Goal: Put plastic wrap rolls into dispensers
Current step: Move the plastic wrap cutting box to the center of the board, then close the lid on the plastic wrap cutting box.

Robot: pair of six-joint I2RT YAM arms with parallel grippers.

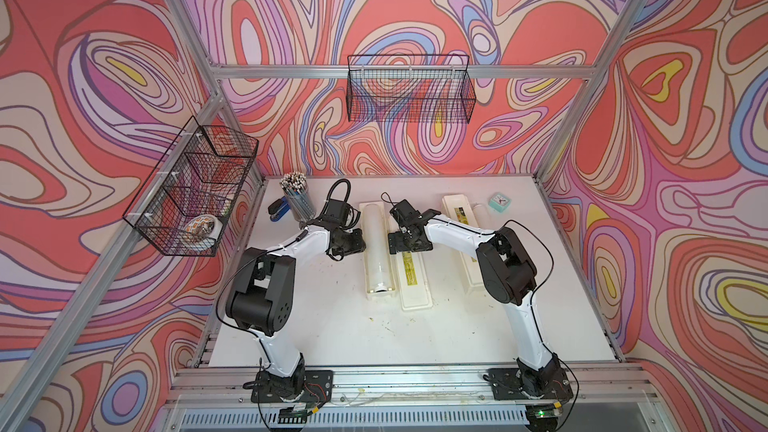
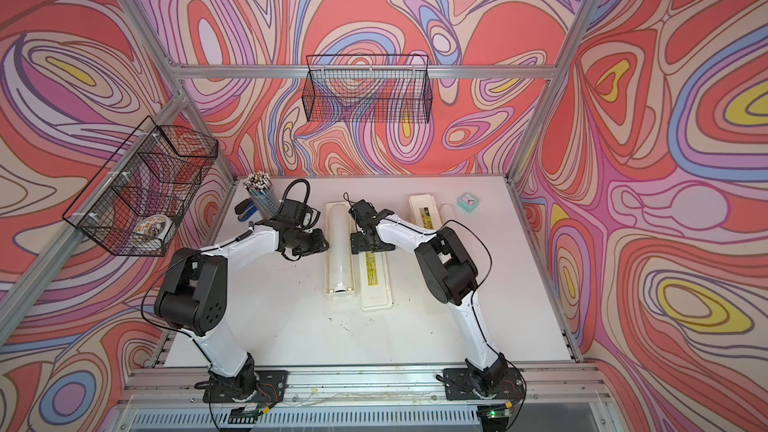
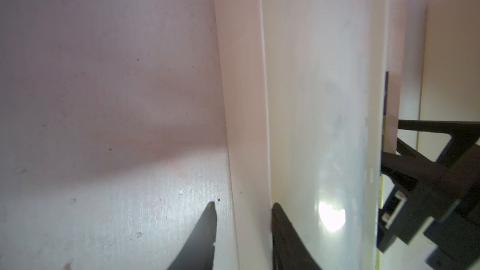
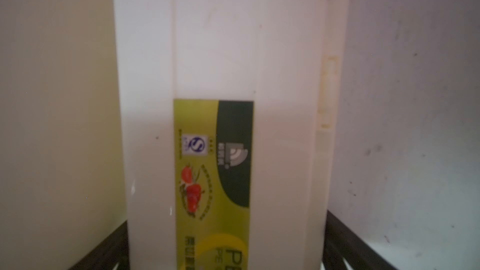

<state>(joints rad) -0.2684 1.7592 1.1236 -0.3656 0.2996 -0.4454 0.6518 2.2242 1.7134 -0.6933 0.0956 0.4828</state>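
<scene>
- Honestly, the left gripper (image 3: 244, 205) worries me: it's half-spread, with one finger outside the open box's (image 1: 380, 293) wall and one wedged against the roll (image 1: 375, 238) lying inside, mid-table. A squeeze could tip the box or pop the roll out.
- The right gripper (image 4: 226, 216) is spread wide across the lid (image 1: 415, 288); can't tell if it touches. Closing the lid could trap that left finger.
- Count: two boxes, the shut one (image 1: 453, 205) nearer the table's right edge. Two rolls, the spare (image 1: 482, 211) beside it. Two grippers.

Walls (image 1: 415, 14) swirl in coral, lilac, blue and yellow; the table (image 1: 332, 326) is white, dispensers (image 1: 415, 297) cream with yellow-green labels (image 1: 409, 270), baskets (image 1: 411, 89) black.
</scene>
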